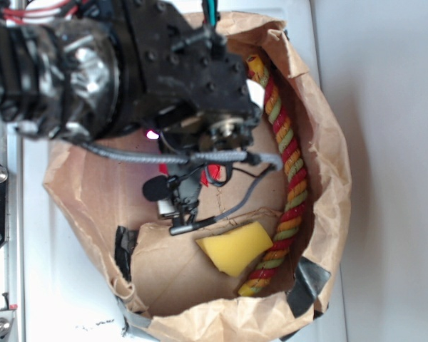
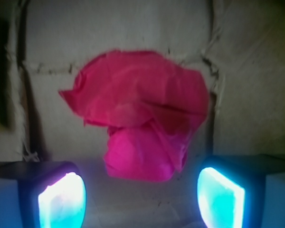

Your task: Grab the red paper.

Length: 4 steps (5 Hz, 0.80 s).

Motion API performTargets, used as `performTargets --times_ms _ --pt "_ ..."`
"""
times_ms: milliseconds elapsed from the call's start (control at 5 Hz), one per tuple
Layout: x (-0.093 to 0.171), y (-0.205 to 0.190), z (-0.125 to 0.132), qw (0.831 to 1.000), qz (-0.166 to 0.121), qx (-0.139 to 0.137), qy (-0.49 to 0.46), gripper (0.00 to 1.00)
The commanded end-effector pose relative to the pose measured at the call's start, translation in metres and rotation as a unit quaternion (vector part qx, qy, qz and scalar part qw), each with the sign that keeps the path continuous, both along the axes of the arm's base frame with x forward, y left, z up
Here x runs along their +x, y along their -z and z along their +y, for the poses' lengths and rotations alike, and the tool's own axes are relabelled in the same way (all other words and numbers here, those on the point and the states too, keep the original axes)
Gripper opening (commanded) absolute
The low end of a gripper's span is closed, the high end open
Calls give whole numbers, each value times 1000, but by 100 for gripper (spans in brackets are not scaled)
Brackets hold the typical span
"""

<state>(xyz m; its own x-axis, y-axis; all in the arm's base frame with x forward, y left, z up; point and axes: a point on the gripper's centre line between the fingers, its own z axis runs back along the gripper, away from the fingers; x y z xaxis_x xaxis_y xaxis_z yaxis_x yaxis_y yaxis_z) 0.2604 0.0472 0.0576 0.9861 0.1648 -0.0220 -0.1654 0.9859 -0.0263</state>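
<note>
**Now: paper dead ahead, between our open jaws**

Straight ahead of our gripper (image 2: pixel 141 202) sits the red paper (image 2: pixel 142 114), a crumpled ball on the bag floor (image 2: pixel 256 95). From the wrist view it lies centred between the two glowing pads (image 2: pixel 62 202), just beyond their tips, its lower edge reaching down into the gap. We hold nothing; the jaws stand wide, though not as wide as the ball. Its longer side runs across the gap, slightly tilted, so we judge a plain advance and close should catch it. From the exterior view our arm (image 1: pixel 128 64) hides nearly all of it; only a red sliver (image 1: pixel 214 173) shows beneath us.
</note>
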Motion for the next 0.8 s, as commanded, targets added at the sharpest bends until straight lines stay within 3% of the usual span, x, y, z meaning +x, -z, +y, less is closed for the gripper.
performTargets --times_ms 0,600 --pt "15 -14 14 999 -29 10 -23 100" --pt "26 -14 8 999 -37 7 -17 100"
